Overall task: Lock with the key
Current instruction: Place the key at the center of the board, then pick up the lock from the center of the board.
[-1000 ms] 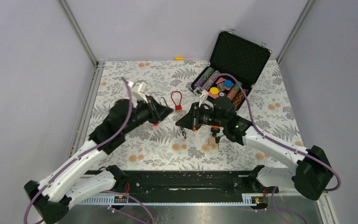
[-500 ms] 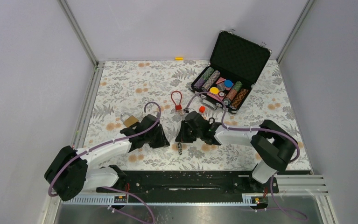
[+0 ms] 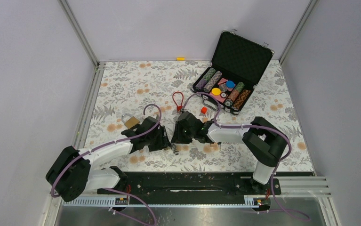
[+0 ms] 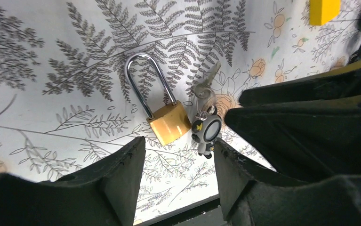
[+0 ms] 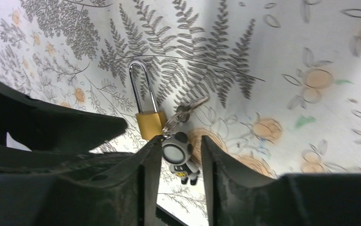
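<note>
Brass padlock (image 4: 169, 123) lies flat on the floral worktop (image 4: 51, 47), long steel shackle (image 4: 143, 80) pointing away from both wrist cams. Key (image 4: 210, 75) isn't in it. It lies just beside the body, to the right in both wrist views, on a ring w/ a small round-faced fob (image 4: 205, 134). Fob is at the body's corner; touching or not, can't tell. Keyhole not visible, and can't tell if the shackle is seated.

L fingers (image 4: 122, 174) are spread wide, holding nothing, w/ the padlock body just ahead in the gap. R fingers (image 5: 225, 179) are also apart and empty. The fob sits btwn their tips; contact unclear. Top view: both arms low, fingers close together near mid worktop. A brass lock (image 3: 131, 121) also shows there by the L forearm; can't tell if it's the same one.

Handling, as judged:
- Padlock is small, rigid and prob. dense for its size, w/ smooth, slippery faces. Pinch across the flat faces of the body, not the round shackle, which would roll or swivel.
- Key is thin, stiff and flush to the worktop, so hard to nip directly.
- Fob looks rubbery and grippy, but the ring link is floppy, so the key will dangle.
- Best hold is the key's head, blade left free for the keyhole.
</note>
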### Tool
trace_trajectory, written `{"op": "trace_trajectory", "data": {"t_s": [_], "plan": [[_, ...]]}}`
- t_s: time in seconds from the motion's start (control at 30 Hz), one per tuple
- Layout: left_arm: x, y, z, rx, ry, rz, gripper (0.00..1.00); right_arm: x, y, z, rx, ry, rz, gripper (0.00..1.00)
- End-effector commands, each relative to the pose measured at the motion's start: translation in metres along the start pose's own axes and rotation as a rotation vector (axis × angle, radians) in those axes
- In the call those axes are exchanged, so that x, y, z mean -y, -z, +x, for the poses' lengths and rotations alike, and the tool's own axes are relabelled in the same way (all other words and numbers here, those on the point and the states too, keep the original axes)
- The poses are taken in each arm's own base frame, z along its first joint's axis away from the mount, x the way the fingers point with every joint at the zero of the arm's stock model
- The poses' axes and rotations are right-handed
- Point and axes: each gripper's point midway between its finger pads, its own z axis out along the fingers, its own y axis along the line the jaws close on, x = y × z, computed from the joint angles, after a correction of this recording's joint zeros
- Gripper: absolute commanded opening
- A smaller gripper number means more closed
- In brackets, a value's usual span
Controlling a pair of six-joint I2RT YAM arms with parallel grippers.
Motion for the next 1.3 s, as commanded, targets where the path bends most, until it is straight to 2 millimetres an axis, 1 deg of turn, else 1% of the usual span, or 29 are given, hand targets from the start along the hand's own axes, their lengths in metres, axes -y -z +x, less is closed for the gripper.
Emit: {"op": "trace_trajectory", "data": {"t_s": [0.0,0.07,0.13,0.2,0.23,0.3,0.37,0.5,0.53,0.57,0.6,0.7,0.8,0.93,1.03,1.2,1.27], "plan": [[0.005,0.019,-0.025,0.107,-0.017,0.008,0.55,-0.001,0.041,-0.036,0.118,0.018,0.059,0.48],[0.01,0.026,-0.029,0.12,-0.026,0.022,0.56,0.015,0.056,-0.046,0.166,0.016,0.114,0.52],[0.013,0.035,-0.038,0.166,-0.036,0.023,0.56,0.036,0.075,-0.057,0.223,0.012,0.174,0.57],[0.015,0.043,-0.046,0.203,-0.047,0.027,0.58,0.062,0.097,-0.068,0.288,0.019,0.261,0.63],[0.018,0.048,-0.05,0.221,-0.057,0.033,0.6,0.079,0.108,-0.075,0.327,0.028,0.326,0.67],[0.023,0.056,-0.058,0.258,-0.071,0.048,0.64,0.108,0.123,-0.082,0.365,0.03,0.426,0.75],[0.028,0.064,-0.067,0.294,-0.084,0.061,0.7,0.132,0.131,-0.085,0.369,0.021,0.5,0.79],[0.037,0.076,-0.077,0.333,-0.1,0.081,0.92,0.17,0.131,-0.09,0.326,0.015,0.656,0.84],[0.04,0.079,-0.08,0.342,-0.103,0.089,0.98,0.175,0.129,-0.091,0.314,0.015,0.679,0.84],[0.042,0.082,-0.082,0.349,-0.108,0.096,0.99,0.179,0.125,-0.092,0.296,0.018,0.7,0.84],[0.044,0.085,-0.084,0.358,-0.113,0.103,0.99,0.184,0.118,-0.091,0.269,0.017,0.722,0.84],[0.045,0.09,-0.087,0.372,-0.13,0.103,0.99,0.19,0.102,-0.093,0.224,0.013,0.758,0.84],[0.039,0.091,-0.088,0.385,-0.131,0.085,0.99,0.188,0.09,-0.098,0.198,0.011,0.768,0.79],[0.031,0.091,-0.089,0.389,-0.123,0.068,0.99,0.191,0.084,-0.1,0.196,-0.007,0.782,0.72],[0.028,0.092,-0.091,0.392,-0.124,0.066,0.99,0.195,0.083,-0.099,0.188,-0.023,0.811,0.7],[0.029,0.095,-0.093,0.393,-0.126,0.078,0.99,0.2,0.076,-0.099,0.181,-0.058,0.821,0.67],[0.03,0.096,-0.092,0.392,-0.129,0.09,0.99,0.203,0.074,-0.098,0.171,-0.073,0.822,0.63]]}}
